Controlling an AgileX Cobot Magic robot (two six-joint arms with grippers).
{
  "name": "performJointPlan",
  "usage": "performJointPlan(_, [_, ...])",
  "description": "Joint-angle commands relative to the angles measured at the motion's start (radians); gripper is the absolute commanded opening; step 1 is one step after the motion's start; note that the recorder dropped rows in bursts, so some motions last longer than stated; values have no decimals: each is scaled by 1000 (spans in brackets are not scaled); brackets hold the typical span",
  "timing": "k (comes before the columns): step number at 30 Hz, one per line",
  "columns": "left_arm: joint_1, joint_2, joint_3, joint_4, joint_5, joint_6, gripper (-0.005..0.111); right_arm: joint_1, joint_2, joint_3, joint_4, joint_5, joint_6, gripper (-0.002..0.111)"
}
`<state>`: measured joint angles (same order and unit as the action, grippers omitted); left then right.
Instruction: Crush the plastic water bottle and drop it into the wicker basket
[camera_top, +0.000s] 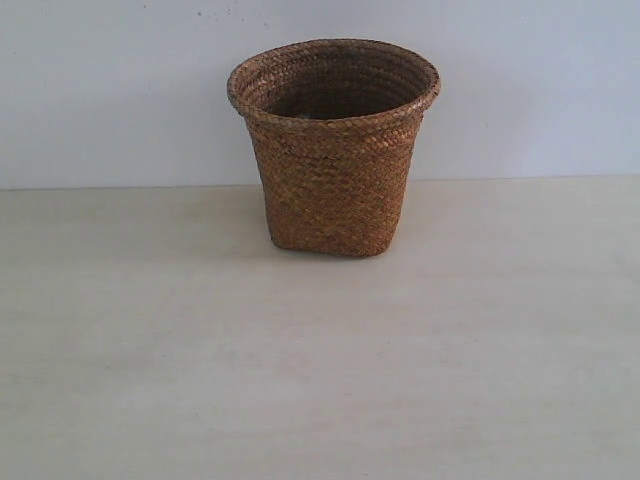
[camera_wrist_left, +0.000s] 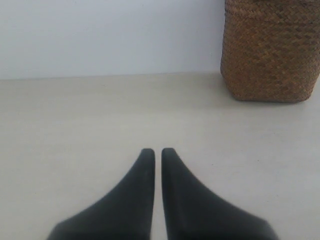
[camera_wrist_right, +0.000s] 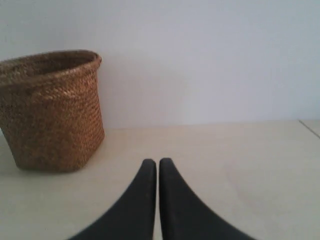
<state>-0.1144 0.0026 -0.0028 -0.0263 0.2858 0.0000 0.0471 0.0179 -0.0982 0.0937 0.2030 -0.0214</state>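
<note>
The brown wicker basket (camera_top: 333, 150) stands upright on the pale table, near the back wall; what shows of its dark inside holds nothing I can make out. The plastic water bottle is out of view in every frame. Neither gripper appears in the exterior view. In the left wrist view my left gripper (camera_wrist_left: 157, 151) is shut with nothing between its black fingers, well above the table, the basket (camera_wrist_left: 272, 50) well ahead and to one side. My right gripper (camera_wrist_right: 158, 162) is likewise shut and empty, with the basket (camera_wrist_right: 52, 112) ahead on its other side.
A plain white wall (camera_top: 100, 90) runs behind the pale table (camera_top: 320, 380). A table edge or seam (camera_wrist_right: 310, 128) shows at the far side of the right wrist view.
</note>
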Motion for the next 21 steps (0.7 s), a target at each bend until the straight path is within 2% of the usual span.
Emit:
performJointPlan(1, [4,-3,3,-10,-9,-7,4,-7,-18,81,-3,-24,0,0])
performJointPlan(9, [4,-3,3,-10,-8,-7,4,-7,-18,98,-15,19,-3,0])
performJointPlan(13, [4,-3,3,-10,-8,-7,4,-7,-18,98,-19,117,-63,0])
performJointPlan(21, [4,-3,3,-10,-8,-7,4,-7,-18,98,-19,123,-65,0])
